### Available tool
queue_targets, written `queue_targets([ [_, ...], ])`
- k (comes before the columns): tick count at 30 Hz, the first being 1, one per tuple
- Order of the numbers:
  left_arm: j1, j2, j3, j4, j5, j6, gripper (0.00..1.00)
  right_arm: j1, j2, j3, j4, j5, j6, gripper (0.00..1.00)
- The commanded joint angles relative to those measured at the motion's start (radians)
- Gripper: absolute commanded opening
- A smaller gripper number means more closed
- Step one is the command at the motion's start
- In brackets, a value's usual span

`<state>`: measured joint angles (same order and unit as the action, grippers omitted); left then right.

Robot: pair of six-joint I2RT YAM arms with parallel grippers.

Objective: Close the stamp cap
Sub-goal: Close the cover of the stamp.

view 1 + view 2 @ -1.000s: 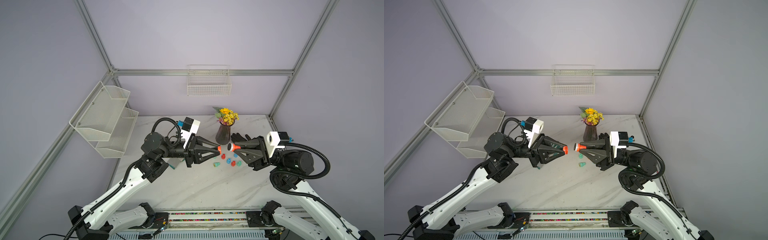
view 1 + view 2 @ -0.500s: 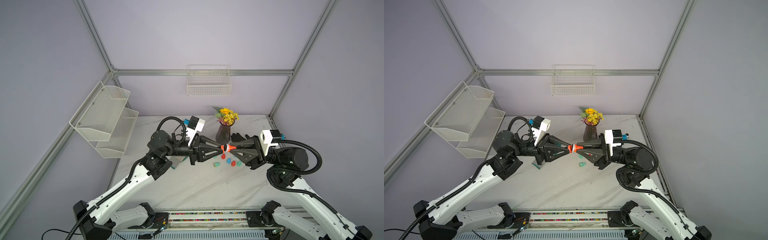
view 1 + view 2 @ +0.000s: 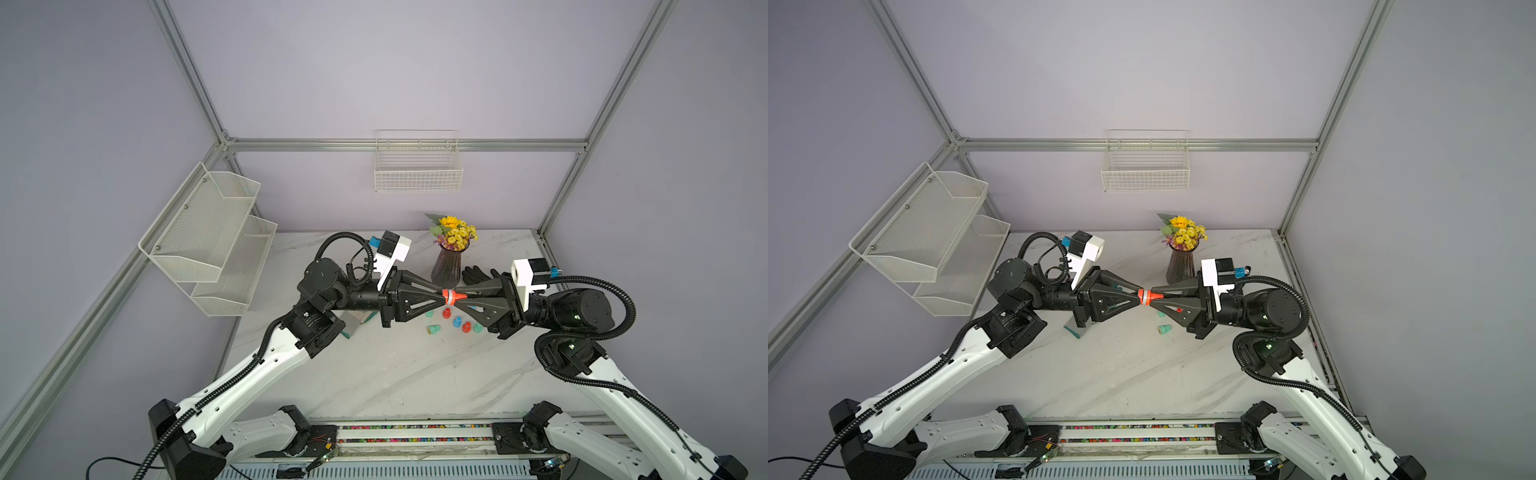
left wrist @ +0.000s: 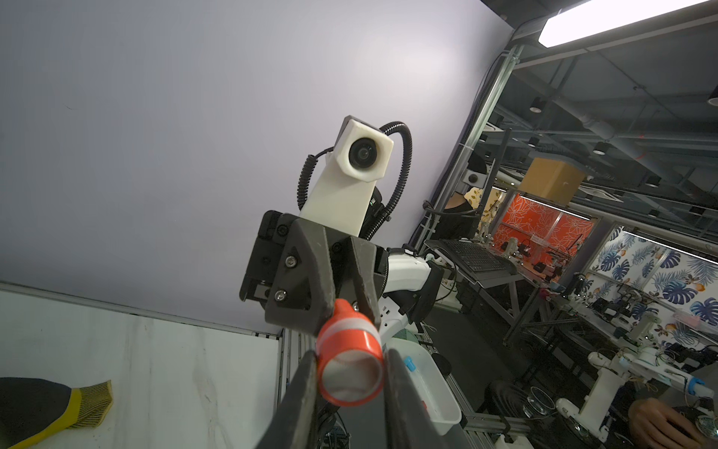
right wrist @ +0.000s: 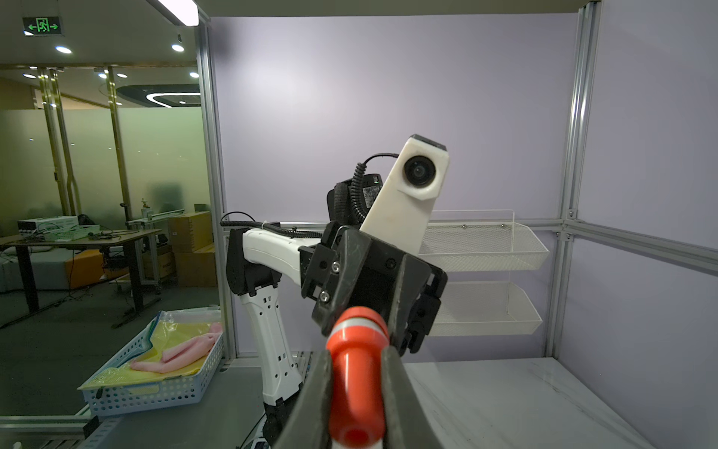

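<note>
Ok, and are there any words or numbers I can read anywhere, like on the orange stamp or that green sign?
Green sign up by the ceiling: no words, only a running figure between two arrows.
Sticker by the left arm's wrist camera: print too small to read.
The orange stamp and its cap: no writing shows.

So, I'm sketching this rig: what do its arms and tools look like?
The left arm and right arm: white shells, black joints, black corrugated cable conduit. The left tool and right tool: black triangular open-framed fingers, each topped by a white camera housing.
</note>
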<state>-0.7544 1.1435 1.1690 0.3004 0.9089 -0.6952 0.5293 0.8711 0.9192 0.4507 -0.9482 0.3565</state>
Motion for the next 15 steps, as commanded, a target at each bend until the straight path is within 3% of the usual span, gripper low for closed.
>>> queue_targets([
  [1, -0.008, 0.004, 0.048, -0.03, 0.007, 0.022, 0.16, 0.006, 0.004, 0.05, -0.282, -0.025, -0.134, 0.0],
  [6, -0.015, 0.024, 0.079, -0.114, 0.015, 0.048, 0.15, 0.005, 0.007, 0.104, -0.439, -0.012, -0.215, 0.0],
  [15, -0.052, 0.053, 0.108, -0.166, 0.001, 0.088, 0.13, 0.005, 0.019, 0.126, -0.498, 0.074, -0.24, 0.0],
])
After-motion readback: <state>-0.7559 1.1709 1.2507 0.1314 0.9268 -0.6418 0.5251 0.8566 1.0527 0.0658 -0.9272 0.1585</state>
